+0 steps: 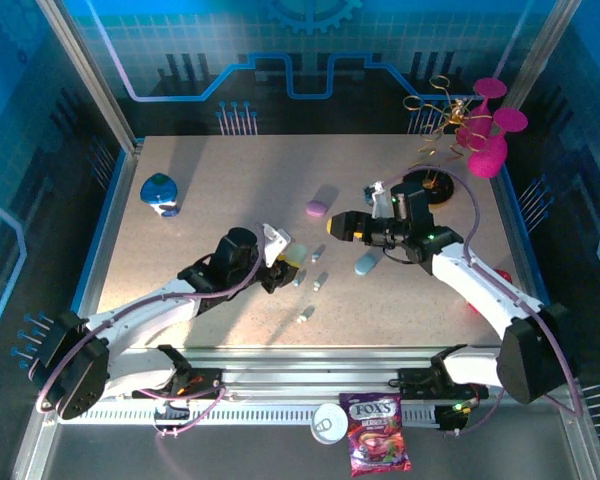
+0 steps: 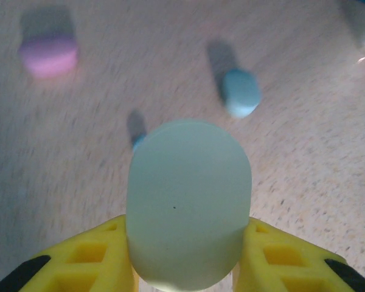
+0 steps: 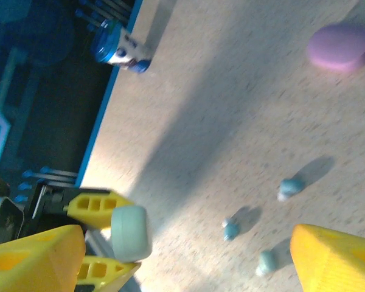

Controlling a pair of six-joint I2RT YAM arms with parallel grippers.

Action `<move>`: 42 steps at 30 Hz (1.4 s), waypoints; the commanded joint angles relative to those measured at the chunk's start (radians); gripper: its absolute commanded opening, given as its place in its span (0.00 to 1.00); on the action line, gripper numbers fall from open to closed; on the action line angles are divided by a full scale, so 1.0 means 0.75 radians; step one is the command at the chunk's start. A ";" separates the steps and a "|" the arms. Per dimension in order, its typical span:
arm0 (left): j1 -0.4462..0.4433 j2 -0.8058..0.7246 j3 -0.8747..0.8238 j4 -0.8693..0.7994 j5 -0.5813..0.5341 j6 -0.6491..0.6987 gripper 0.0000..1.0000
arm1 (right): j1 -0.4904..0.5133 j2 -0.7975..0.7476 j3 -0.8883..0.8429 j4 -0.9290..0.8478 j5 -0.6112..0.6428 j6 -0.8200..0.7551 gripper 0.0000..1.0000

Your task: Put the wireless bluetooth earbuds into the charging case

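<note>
Top external: L gripper [image 1: 283,264] centre-left of frame; R gripper [image 1: 336,228] just up & right of it, near mid-frame.
L gripper state: pinching pale green case [image 1: 295,255] by its sides; in left wrist view, yellow fingers [image 2: 91,258] flanking case at bottom edge, rounded end of case pointing up-frame.
R gripper state: spread wide, yellow fingers [image 3: 337,258] at lower left & lower right corners of right wrist view, tabletop betw. them.
Earbuds [image 1: 318,283]: four tiny grey-blue pcs loose on table [image 1: 210,170], centre of top external frame, right of L gripper & below R gripper; three of them lower-mid in right wrist view, near each other, apart from every case.
Purple case [image 1: 317,208]: lying flat, upper centre, above earbuds; upper left in left wrist view.
Blue case [image 1: 366,264]: lying flat, right of earbuds, just below R gripper in top view.
Blue round object [image 1: 160,193]: upper left of table, near edge.
Pink items [image 1: 490,135]: upper right corner.
Sweets bag [image 1: 377,445] & white round item [image 1: 330,425]: bottom centre, side by side, in front of arm bases.
</note>
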 commanded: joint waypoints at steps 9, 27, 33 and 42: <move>-0.016 0.054 0.123 0.204 0.266 0.293 0.25 | 0.121 0.026 0.023 -0.068 -0.304 0.088 0.74; -0.020 0.026 0.058 0.247 0.250 0.328 0.44 | 0.140 0.049 -0.010 0.064 -0.333 0.158 0.18; -0.019 0.025 -0.051 0.654 0.252 0.234 0.73 | 0.064 -0.013 -0.169 0.516 -0.473 0.478 0.17; -0.019 0.089 -0.130 1.235 0.238 0.020 0.83 | -0.018 -0.035 -0.352 1.351 -0.571 1.102 0.17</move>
